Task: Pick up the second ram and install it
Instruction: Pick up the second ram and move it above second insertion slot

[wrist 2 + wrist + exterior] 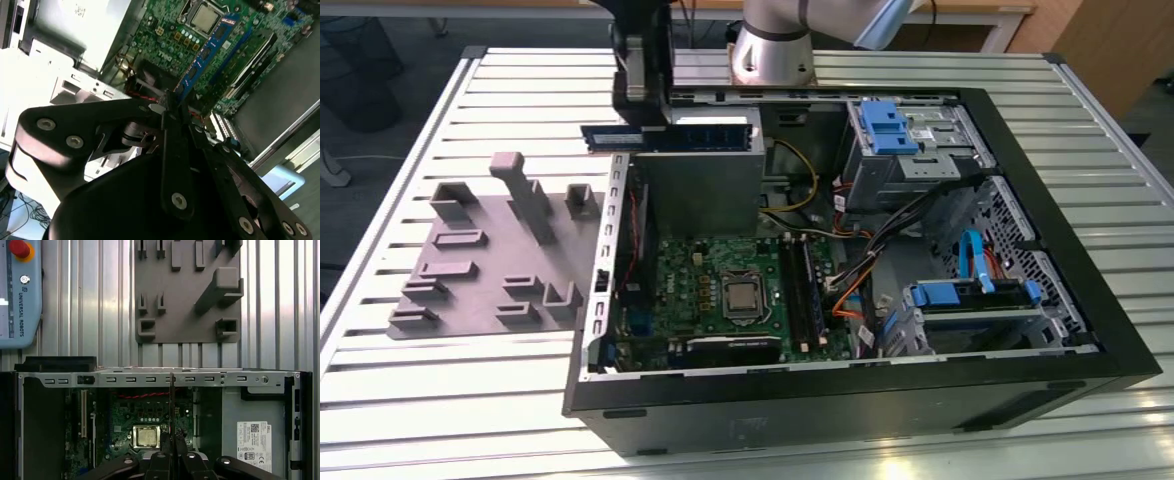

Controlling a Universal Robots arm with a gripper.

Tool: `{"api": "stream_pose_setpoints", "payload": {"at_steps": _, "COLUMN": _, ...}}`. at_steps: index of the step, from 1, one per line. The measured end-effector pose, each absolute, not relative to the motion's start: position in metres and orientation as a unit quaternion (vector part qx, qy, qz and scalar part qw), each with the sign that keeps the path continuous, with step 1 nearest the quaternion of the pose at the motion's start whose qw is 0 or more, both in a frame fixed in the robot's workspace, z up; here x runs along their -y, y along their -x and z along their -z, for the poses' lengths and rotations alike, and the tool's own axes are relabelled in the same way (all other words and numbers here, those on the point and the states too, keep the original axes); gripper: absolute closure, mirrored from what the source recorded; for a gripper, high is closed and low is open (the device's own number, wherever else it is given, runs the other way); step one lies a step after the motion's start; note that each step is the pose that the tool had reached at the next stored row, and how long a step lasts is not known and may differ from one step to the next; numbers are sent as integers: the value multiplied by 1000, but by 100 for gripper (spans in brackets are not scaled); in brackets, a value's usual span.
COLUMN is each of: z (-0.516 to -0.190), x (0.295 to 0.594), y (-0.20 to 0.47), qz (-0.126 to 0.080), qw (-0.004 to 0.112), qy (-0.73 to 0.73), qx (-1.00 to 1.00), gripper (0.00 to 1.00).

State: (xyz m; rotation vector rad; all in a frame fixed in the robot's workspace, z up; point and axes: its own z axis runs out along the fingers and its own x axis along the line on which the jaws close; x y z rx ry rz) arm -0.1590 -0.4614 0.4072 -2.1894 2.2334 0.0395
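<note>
Your gripper [650, 122] pinches the thin greenish-blue ram stick [611, 137] above the open black computer case [854, 400] on the slatted metal desk [440, 400].

This is looking like a robotics lab or an assembly test cell. A slotted aluminium tabletop [494, 400] is carrying an opened desktop computer case [854, 410] with its motherboard [720, 300] lying exposed, and a grey fixture plate [480, 270] is sitting beside it. An industrial robot arm [771, 55] is standing at the far edge, its end effector [640, 120] gripping the second ram [607, 137]. In the first wrist view a teach pendant [20, 295] with a red button [19, 248] is resting on the slats. Wooden office furniture [1107, 50] is showing behind.
</note>
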Motion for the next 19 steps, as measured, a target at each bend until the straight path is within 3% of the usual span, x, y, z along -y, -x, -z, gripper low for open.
{"api": "stream_pose_setpoints", "payload": {"at_steps": 19, "z": -407, "x": 461, "y": 118, "qz": -13, "qw": 7, "qy": 700, "qx": -714, "gripper": 86}}
